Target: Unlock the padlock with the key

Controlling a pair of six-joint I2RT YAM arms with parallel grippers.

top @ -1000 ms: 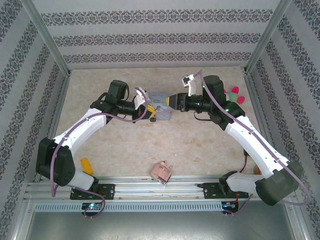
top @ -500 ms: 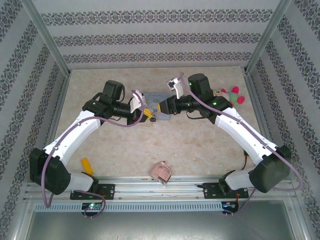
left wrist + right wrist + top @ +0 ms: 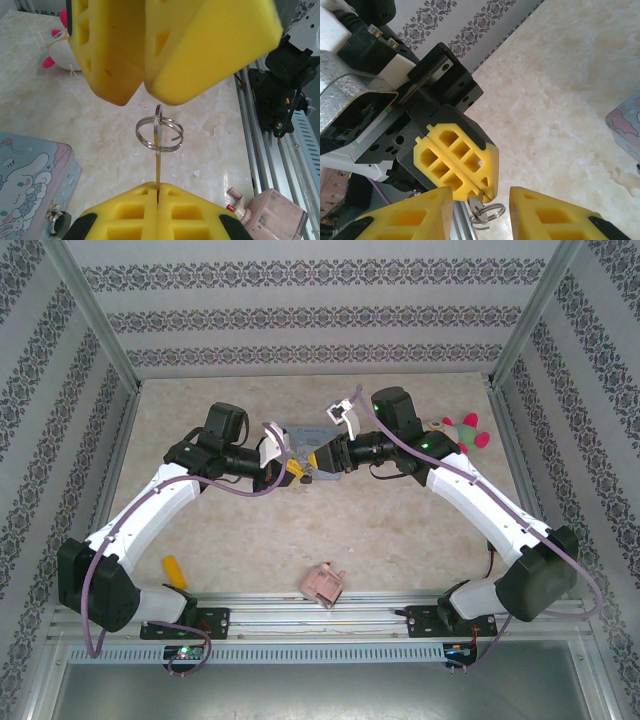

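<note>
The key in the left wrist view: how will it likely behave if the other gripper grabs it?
The key is a thin metal blade pinched in the left gripper, so probably stiff, yet apt to pivot or slip between the soft foam pads. Its split ring hangs loose and will likely swing. It looks very light.

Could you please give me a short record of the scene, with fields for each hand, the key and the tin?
left hand: shut on the key
key: blade pinched, ring sticking out toward the right hand
right hand: open, just short of the ring
tin: light blue, close by the left hand
</note>
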